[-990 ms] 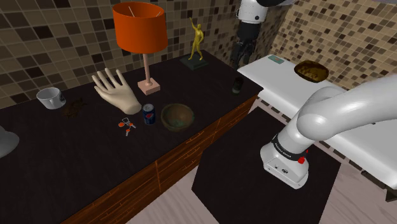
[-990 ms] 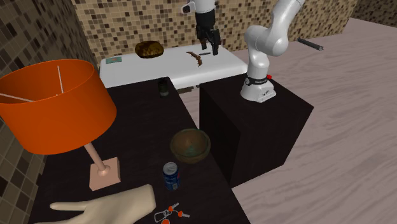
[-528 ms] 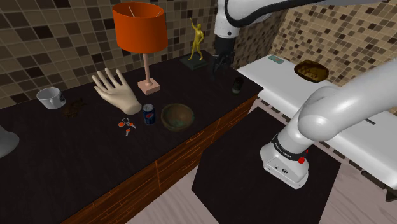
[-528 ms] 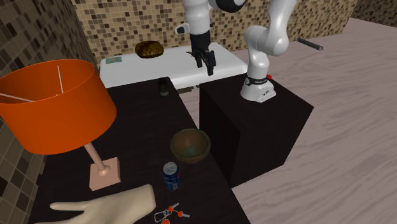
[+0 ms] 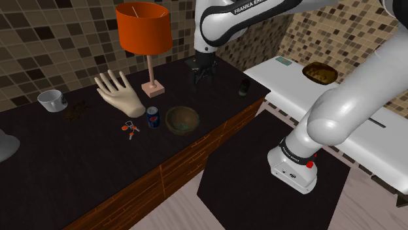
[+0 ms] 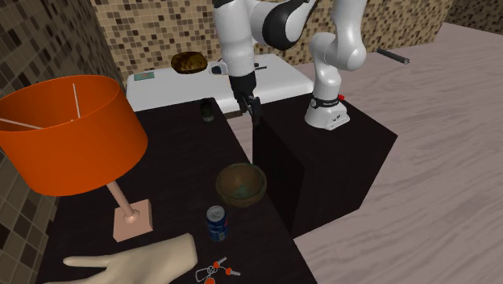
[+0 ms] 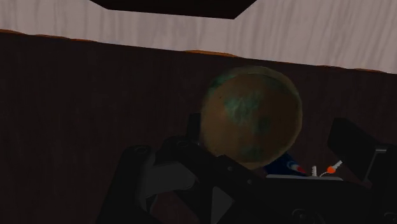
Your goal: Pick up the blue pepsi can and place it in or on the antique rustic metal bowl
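The all-black two-finger end effector (image 5: 200, 76) hangs above the far part of the dark wooden table (image 5: 78, 163), its fingers spread and clasping nothing. Nearer the table's front edge sits the round, rusty brown-green metal bowl (image 5: 182, 120). The blue cylindrical Pepsi can (image 5: 153, 117) stands upright just beside it, on the shoulder view's left, well apart from the end effector.

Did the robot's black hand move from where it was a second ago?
Yes. In the shoulder view the gripper swung left, away from the white table and nearer the orange lamp.
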Tool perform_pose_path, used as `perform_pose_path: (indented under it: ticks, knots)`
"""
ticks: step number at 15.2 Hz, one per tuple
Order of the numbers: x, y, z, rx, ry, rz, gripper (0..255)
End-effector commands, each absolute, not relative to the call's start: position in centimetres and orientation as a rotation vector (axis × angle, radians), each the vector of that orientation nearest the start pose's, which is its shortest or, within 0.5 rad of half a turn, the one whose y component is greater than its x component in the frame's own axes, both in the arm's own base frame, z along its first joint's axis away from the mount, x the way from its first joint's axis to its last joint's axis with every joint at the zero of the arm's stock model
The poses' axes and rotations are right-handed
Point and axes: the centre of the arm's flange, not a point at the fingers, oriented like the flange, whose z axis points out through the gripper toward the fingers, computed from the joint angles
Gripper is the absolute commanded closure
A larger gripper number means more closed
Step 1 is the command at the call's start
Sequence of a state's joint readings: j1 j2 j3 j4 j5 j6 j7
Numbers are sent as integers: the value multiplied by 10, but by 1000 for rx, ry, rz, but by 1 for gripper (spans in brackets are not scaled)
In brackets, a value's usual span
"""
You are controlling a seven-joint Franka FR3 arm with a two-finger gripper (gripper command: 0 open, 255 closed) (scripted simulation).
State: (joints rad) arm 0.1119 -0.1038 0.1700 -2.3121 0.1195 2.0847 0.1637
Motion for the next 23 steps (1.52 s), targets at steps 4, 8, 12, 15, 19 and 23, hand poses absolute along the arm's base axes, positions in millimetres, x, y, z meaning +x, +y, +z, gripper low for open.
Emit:
perform_pose_path:
  ticks: [4,8,12,15,19,23]
  knots:
    - [495,177,335,-3084,-57,208,0]
    - [525,206,304,-3087,-41,201,0]
    - [556,235,272,-3091,-25,195,0]
    - [579,256,249,-3094,-13,191,0]
    - [611,284,217,-3097,3,184,0]
    - [629,300,193,-3099,13,181,0]
